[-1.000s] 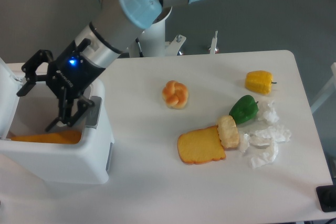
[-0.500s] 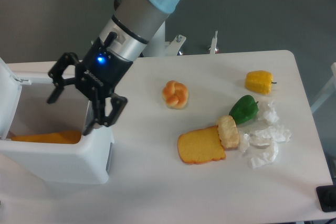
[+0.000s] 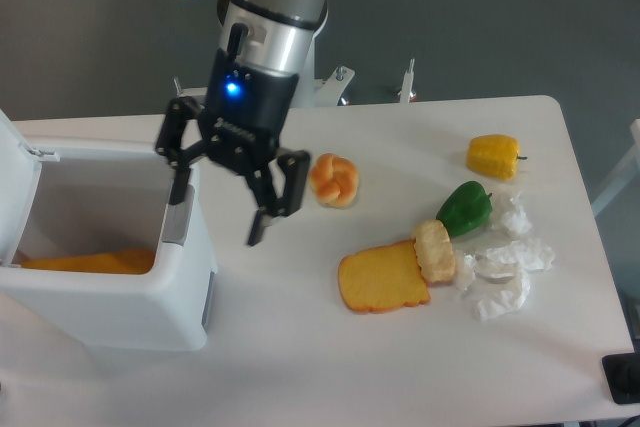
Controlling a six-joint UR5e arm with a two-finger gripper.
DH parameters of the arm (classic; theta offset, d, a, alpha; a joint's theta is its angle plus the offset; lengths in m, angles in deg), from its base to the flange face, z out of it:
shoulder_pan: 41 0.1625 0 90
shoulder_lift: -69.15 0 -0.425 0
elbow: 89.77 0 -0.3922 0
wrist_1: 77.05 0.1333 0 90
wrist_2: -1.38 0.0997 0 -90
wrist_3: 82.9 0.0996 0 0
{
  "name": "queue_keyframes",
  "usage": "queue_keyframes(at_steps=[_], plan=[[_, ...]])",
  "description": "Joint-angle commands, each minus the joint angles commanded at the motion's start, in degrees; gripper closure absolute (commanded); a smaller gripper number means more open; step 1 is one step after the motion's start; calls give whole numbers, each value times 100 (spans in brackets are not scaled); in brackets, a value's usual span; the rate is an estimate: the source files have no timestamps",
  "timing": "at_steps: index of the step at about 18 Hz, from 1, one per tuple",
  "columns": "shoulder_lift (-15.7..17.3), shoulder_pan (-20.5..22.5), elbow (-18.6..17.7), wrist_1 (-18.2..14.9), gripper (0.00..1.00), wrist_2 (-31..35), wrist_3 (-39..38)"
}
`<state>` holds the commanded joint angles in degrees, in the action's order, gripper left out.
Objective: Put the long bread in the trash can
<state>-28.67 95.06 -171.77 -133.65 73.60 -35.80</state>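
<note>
The long bread (image 3: 90,262), a smooth orange loaf, lies on the floor of the white trash can (image 3: 110,307) at the table's left; only its top shows above the front wall. The can's lid (image 3: 12,162) stands open at the left. My gripper (image 3: 222,207) is open and empty, its fingers spread wide. It hangs above the table just right of the can's right wall, with one finger (image 3: 180,172) over that wall.
A knotted orange bun (image 3: 335,179) lies just right of the gripper. A flat toast slice (image 3: 382,277) with a pale roll (image 3: 435,250), a green pepper (image 3: 465,208), a yellow bell pepper and crumpled white tissues (image 3: 505,272) lie at the right.
The open gripper has risen out of the trash can and moved right, past its right wall toward the bun. The long bread stays in the can.
</note>
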Motion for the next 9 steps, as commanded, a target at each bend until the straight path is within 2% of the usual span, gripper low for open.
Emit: queue_keyframes(at_steps=[2, 9], plan=[[53, -26, -26, -9, 0, 485, 404], [62, -61, -79, -53, 0, 785, 564]])
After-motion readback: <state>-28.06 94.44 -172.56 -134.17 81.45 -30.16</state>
